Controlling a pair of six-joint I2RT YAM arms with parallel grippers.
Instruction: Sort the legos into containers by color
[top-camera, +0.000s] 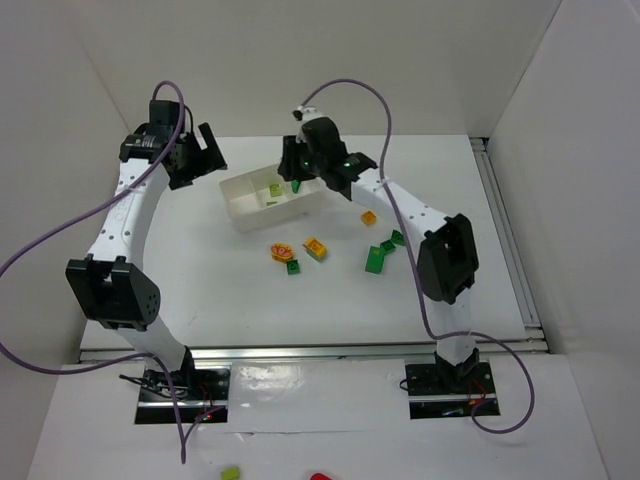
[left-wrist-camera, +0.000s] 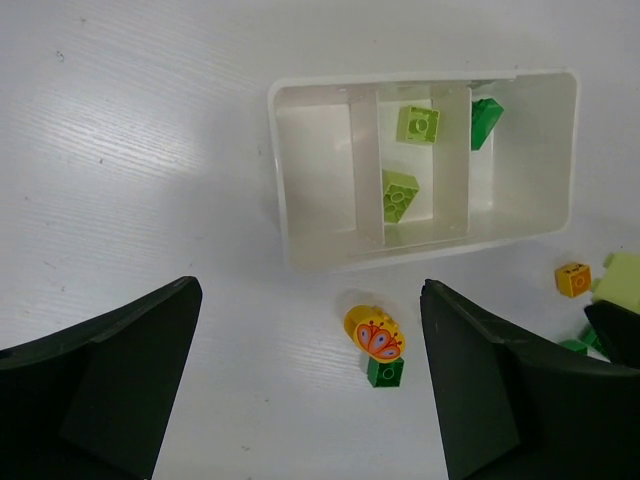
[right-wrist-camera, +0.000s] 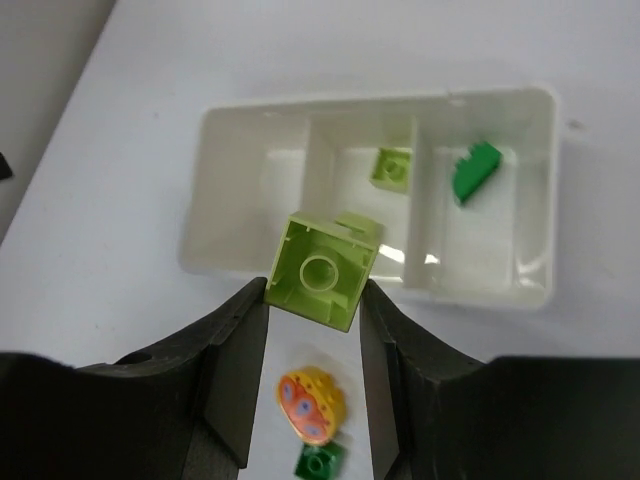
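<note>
My right gripper is shut on a pale lime lego, held underside-up high over the white tray. The tray's middle container holds a lime lego and its right container a dark green one. In the left wrist view the middle container shows two lime legos. On the table below lie a round orange flower lego and a small dark green lego. My left gripper hangs open and empty, up at the tray's left.
Loose legos lie right of the flower piece: an orange one, a small orange one and dark green ones. White walls enclose the table. A metal rail runs along the right edge.
</note>
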